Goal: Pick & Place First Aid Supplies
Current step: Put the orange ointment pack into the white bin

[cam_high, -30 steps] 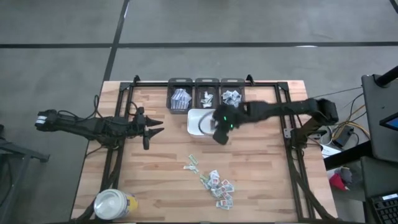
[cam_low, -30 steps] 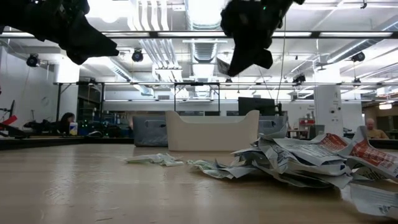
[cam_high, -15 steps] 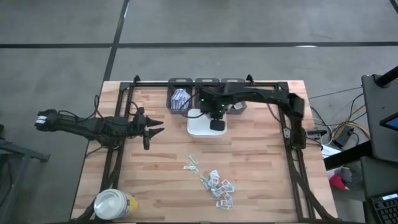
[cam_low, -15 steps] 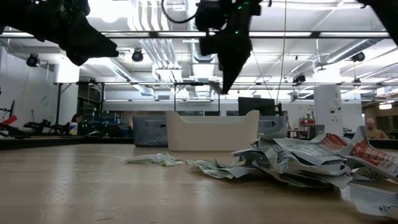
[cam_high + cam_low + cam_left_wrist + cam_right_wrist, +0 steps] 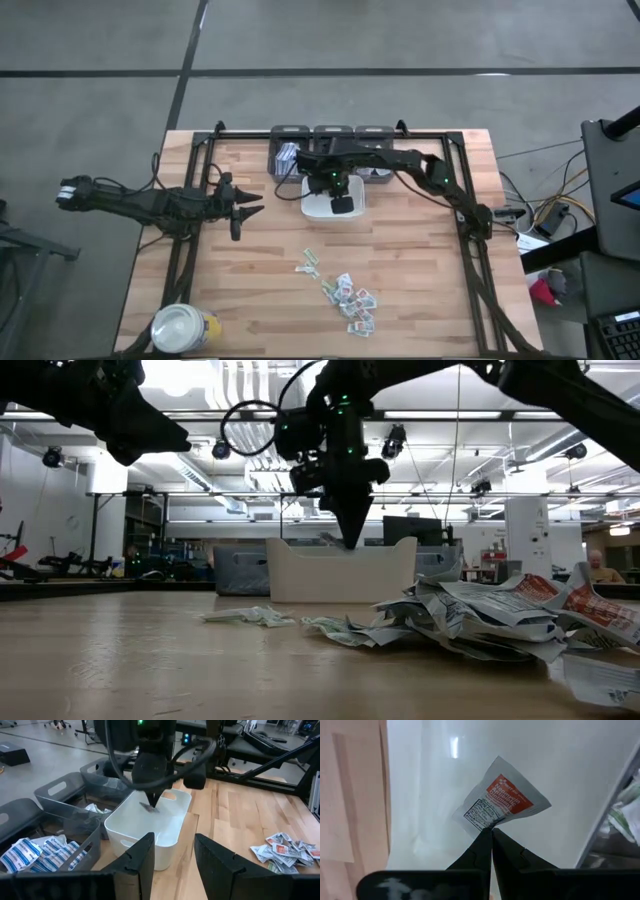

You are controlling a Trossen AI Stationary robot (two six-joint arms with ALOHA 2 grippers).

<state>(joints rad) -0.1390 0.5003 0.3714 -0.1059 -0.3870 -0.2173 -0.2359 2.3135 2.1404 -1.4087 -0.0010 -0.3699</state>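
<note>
I have the right gripper (image 5: 343,203) over the white tray (image 5: 312,207), just above centre in the overhead frame; its fingers (image 5: 485,847) are pinched fully together on the corner of a white sachet with an orange-red label (image 5: 501,800), which hangs inside the tray's walls, seen against its white floor in the right wrist view. From table height the fingers point straight down at the tray's rim (image 5: 340,546). The left gripper (image 5: 243,207) waits at the left of the frame, well apart from the tray, its fingers (image 5: 137,860) spread with nothing between them.

The table (image 5: 410,290) is pale wood planking framed by black rails. A loose pile of packets (image 5: 347,297) lies below centre, red-and-white print showing, with a couple of strays (image 5: 308,265) just up and left of it. Three grey bins (image 5: 331,143) sit in a row along the top edge behind the tray, each holding paper packets. A yellow jar with a white lid (image 5: 183,328) stands at the lower left corner.

Around the table I see grey concrete floor (image 5: 100,40). The level view shows an open workshop with ceiling strip lights (image 5: 325,385), ducting and black equipment racks
</note>
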